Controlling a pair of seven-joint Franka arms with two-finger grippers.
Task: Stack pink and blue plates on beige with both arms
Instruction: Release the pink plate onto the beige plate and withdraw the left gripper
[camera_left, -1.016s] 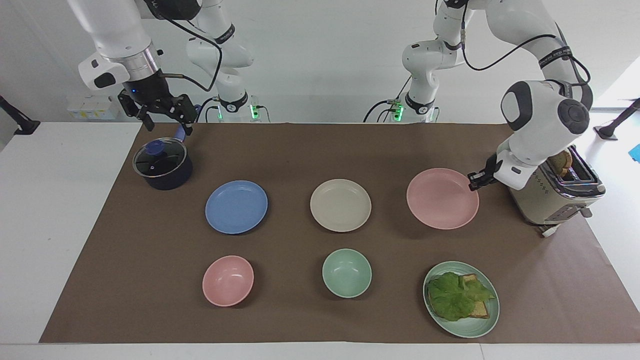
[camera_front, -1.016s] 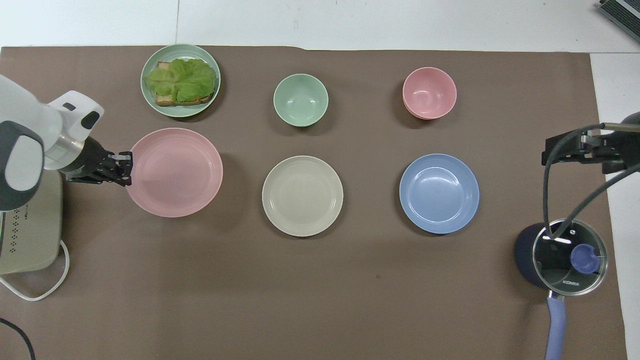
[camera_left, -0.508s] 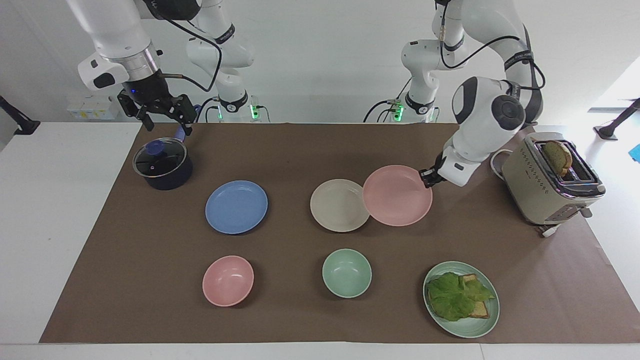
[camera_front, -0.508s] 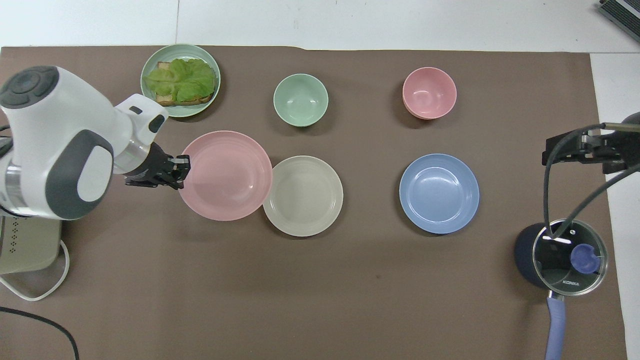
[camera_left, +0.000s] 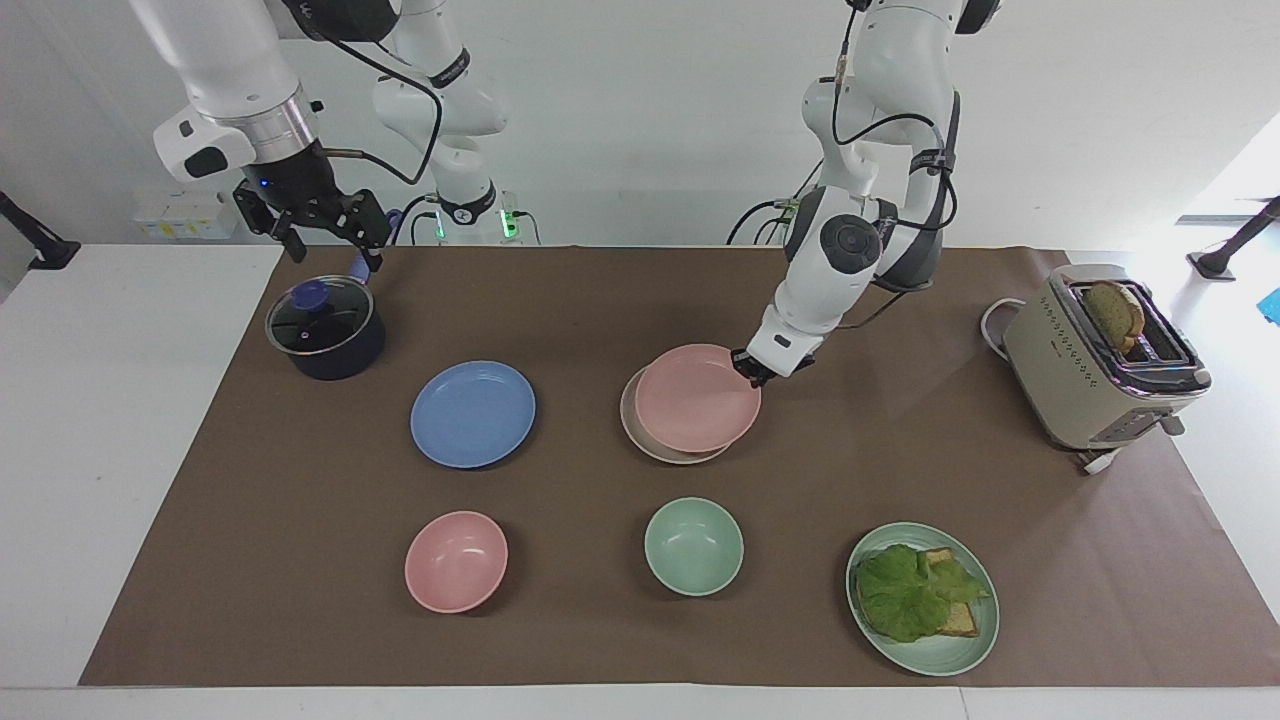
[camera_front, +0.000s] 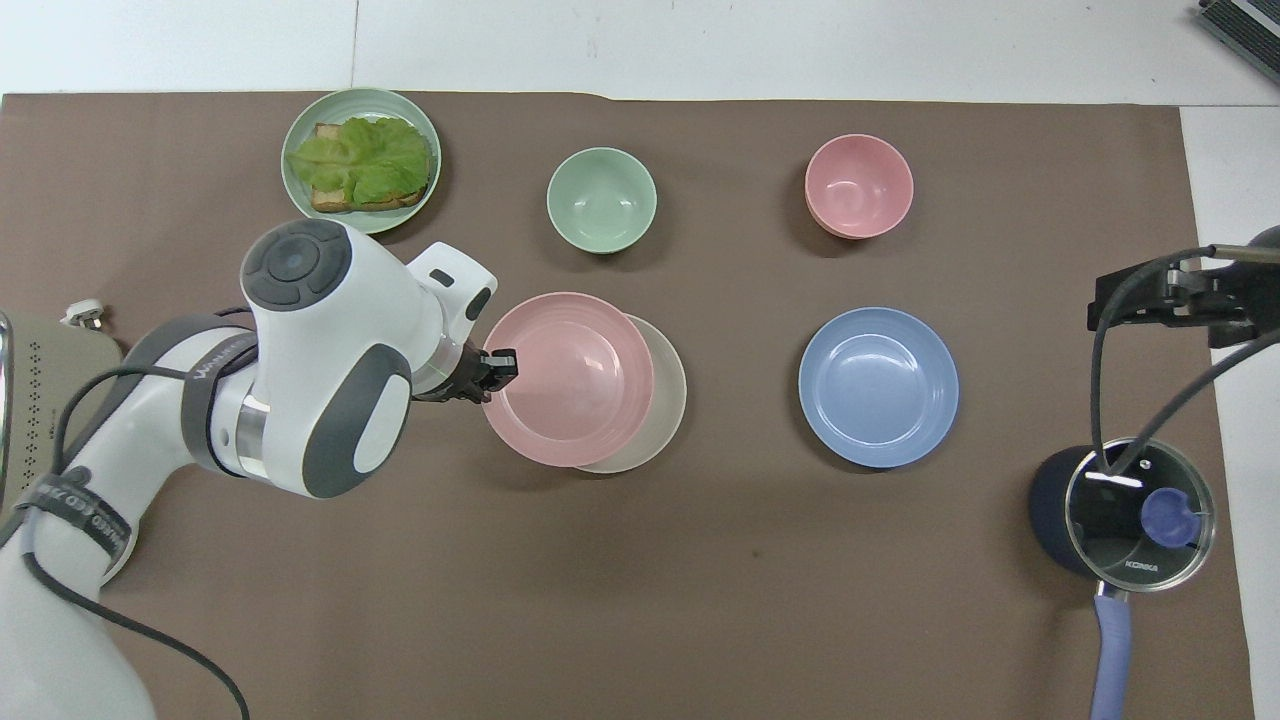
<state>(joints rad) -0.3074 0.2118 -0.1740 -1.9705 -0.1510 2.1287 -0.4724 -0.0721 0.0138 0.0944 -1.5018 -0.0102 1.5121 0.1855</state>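
Note:
The pink plate (camera_left: 695, 398) (camera_front: 565, 380) lies over the beige plate (camera_left: 640, 435) (camera_front: 665, 400) in the middle of the mat, shifted a little toward the left arm's end, so a crescent of beige shows. My left gripper (camera_left: 750, 368) (camera_front: 500, 362) is shut on the pink plate's rim at the side toward the left arm's end. The blue plate (camera_left: 472, 413) (camera_front: 878, 387) lies flat on the mat beside them, toward the right arm's end. My right gripper (camera_left: 335, 250) (camera_front: 1110, 305) waits open and empty in the air beside the pot, on the side away from its handle.
A dark pot with a glass lid (camera_left: 325, 325) (camera_front: 1135, 510) stands at the right arm's end. A beige toaster (camera_left: 1100, 365) with bread stands at the left arm's end. Farther from the robots sit a pink bowl (camera_left: 455, 560), a green bowl (camera_left: 693, 546) and a green plate with a lettuce sandwich (camera_left: 922, 597).
My left gripper has carried the pink plate from beside the toaster across the mat and onto the beige plate. The right arm has not moved.

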